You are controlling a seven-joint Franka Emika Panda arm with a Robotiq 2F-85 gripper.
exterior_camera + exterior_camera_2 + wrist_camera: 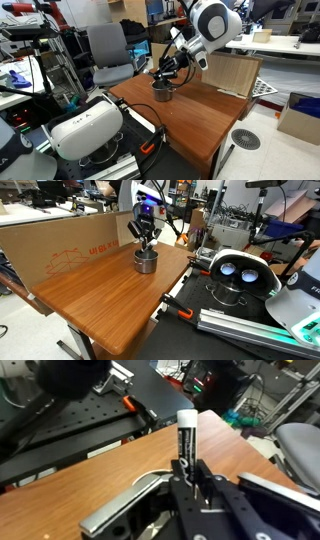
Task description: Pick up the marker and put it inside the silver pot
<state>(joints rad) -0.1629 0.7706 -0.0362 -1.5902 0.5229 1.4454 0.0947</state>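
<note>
Steel shone on the wooden table (205, 118) in an exterior view, where the silver pot (163, 92) stood with the gripper (163, 77) hanging just above it, its jaws too small to read. In an exterior view beside a cardboard panel (60, 245), the gripper (146, 238) hovered directly over the pot (146, 262). In the wrist view, the jaws were pinched narrowly on the marker (185, 438), whose dark body and pale end jutted past the fingertips above the pot's rim (118, 510).

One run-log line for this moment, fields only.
phase: transport | tool: shut on marker | place: above silver pot | marker: not yet released
</note>
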